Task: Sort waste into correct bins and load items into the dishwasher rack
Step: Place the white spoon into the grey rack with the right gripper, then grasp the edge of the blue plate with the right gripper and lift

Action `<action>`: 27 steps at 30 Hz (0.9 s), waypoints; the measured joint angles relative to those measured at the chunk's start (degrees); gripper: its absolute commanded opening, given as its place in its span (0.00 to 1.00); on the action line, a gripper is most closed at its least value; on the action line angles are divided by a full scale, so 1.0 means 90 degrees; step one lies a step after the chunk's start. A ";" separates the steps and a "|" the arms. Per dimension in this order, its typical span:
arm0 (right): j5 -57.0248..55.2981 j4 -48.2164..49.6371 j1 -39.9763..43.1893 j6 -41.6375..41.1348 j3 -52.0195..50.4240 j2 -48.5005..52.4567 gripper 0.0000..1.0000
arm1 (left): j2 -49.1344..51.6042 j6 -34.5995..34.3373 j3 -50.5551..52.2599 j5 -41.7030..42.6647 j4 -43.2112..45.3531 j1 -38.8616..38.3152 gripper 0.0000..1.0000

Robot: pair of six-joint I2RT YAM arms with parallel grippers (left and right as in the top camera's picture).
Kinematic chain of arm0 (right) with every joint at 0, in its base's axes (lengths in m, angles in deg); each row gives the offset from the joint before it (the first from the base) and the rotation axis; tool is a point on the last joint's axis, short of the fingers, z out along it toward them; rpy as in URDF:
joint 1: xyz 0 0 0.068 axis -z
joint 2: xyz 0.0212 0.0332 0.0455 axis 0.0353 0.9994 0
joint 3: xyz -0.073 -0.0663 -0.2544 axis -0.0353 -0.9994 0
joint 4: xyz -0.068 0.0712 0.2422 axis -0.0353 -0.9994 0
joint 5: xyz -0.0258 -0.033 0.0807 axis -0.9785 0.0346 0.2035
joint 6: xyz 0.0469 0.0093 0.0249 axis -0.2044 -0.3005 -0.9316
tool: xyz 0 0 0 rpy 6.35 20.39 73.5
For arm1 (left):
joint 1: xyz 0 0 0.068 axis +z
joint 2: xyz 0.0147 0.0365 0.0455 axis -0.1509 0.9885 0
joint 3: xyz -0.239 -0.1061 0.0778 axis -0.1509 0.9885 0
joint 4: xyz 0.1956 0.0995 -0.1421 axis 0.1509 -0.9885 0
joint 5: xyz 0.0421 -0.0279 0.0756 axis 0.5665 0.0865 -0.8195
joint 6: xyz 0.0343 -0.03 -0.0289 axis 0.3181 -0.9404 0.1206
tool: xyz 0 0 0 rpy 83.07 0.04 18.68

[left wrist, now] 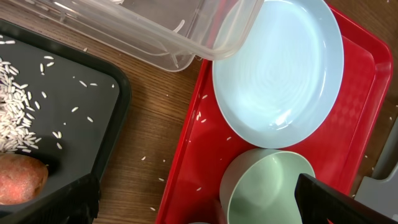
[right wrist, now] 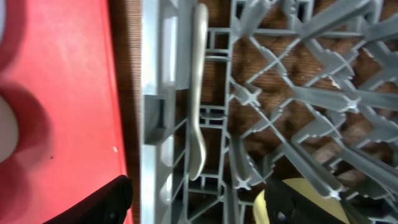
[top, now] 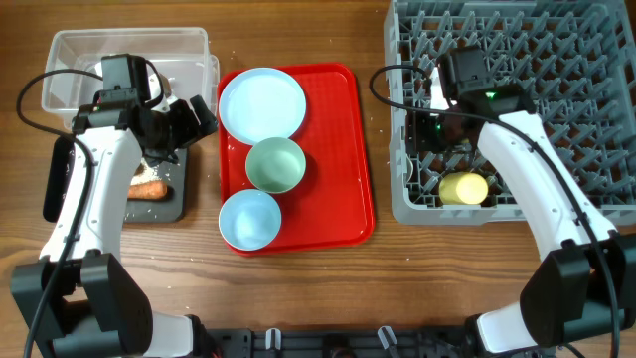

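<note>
In the rack (top: 576,60) lie cup (top: 463,188) and spoon (right wrist: 198,93).

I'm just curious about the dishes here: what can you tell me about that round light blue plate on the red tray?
The light blue plate is round, smooth and glossy, probably plastic, with a shallow raised rim. It looks empty and lies flat, face up, at the far end of the red tray, next to the pale green bowl.

Light blue plate (left wrist: 280,68) and pale green bowl (left wrist: 267,190) on red serving tray (left wrist: 180,168); clear tub (left wrist: 186,37), corner crossing plate's upper-left edge; black tray (left wrist: 68,155) holding rice grains (left wrist: 12,118) and carrot (left wrist: 18,179); stray grains on wooden table (left wrist: 149,130).
</note>
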 measured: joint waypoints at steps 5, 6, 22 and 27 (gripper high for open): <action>0.0369 -0.0449 0.0000 0.0083 0.1178 -0.0053 0.81 | 0.0000 0.0002 0.0000 -0.0002 0.0002 0.0000 1.00; 0.0410 -0.0498 0.0000 0.0087 0.1321 -0.0090 0.81 | 0.0000 0.0000 0.0000 -0.0002 0.0002 0.0000 1.00; 0.0930 0.2863 -0.1678 -0.0947 0.1904 0.1093 0.75 | 0.0000 0.0000 0.0000 -0.0034 0.0022 0.0000 1.00; 0.0809 0.3427 -0.1831 -0.1285 0.1902 0.2676 0.68 | 0.0000 0.0000 0.0000 -0.0221 0.0027 0.0000 1.00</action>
